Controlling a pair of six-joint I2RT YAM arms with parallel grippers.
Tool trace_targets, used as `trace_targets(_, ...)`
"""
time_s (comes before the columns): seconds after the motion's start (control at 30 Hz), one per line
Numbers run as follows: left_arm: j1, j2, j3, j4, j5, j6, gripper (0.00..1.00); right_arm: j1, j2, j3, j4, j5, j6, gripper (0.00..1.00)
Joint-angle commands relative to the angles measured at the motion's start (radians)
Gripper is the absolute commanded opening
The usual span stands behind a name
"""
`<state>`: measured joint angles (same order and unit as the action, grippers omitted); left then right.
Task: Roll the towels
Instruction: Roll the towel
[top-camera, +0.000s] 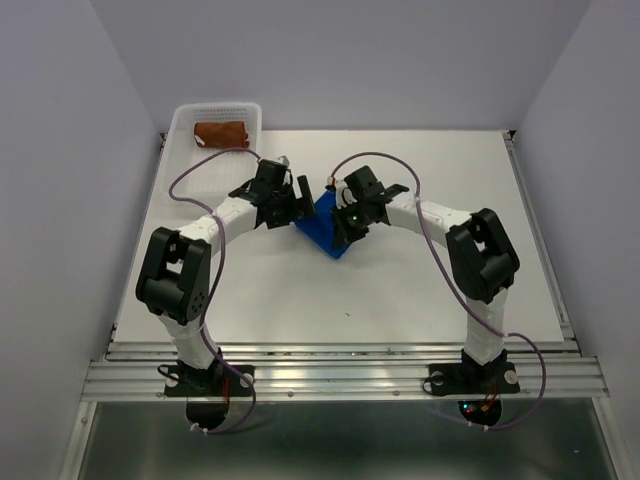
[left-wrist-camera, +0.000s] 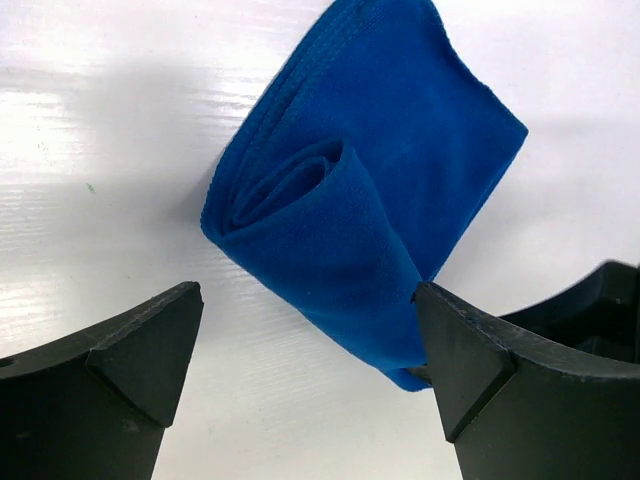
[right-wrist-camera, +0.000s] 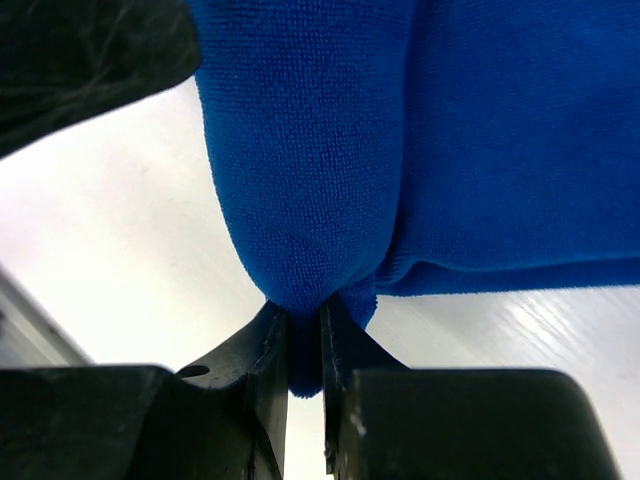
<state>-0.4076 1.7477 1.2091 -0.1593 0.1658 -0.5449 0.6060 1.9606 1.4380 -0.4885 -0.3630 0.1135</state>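
The blue towel (top-camera: 326, 228) lies partly rolled in the middle of the table. In the left wrist view the blue towel (left-wrist-camera: 370, 190) shows a rolled end with a flat part behind it. My right gripper (right-wrist-camera: 305, 345) is shut on an edge of the blue towel (right-wrist-camera: 330, 150), and sits at its right side in the top view (top-camera: 345, 222). My left gripper (left-wrist-camera: 310, 330) is open, its jaws wide on either side of the near end of the roll, at the towel's left in the top view (top-camera: 296, 205). The rust-brown towel (top-camera: 221, 133) lies bundled in the basket.
The white perforated basket (top-camera: 186, 122) stands at the table's back left corner. Purple cables loop over both arms. A metal rail (top-camera: 340, 372) runs along the near table edge by the arm bases.
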Motion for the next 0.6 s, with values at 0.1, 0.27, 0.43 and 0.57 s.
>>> trace_targets(0.1, 0.009, -0.057, -0.057, 0.041, 0.055, 0.023, 0.99, -0.107, 0.113, 0.099, -0.061, -0.425, 0.116, 0.06)
trace_targets(0.27, 0.007, -0.017, -0.074, 0.066, 0.064, 0.023, 0.99, -0.14, 0.199, 0.16, -0.059, -0.522, 0.183, 0.07)
trace_targets(0.43, 0.007, 0.067, -0.031, 0.101, 0.094, 0.01, 0.99, -0.149, 0.238, 0.188, -0.064, -0.47, 0.201, 0.1)
trace_targets(0.57, 0.007, 0.119, 0.01, 0.106, 0.038, -0.001, 0.98, -0.149, 0.228, 0.191, -0.074, -0.433, 0.181, 0.19)
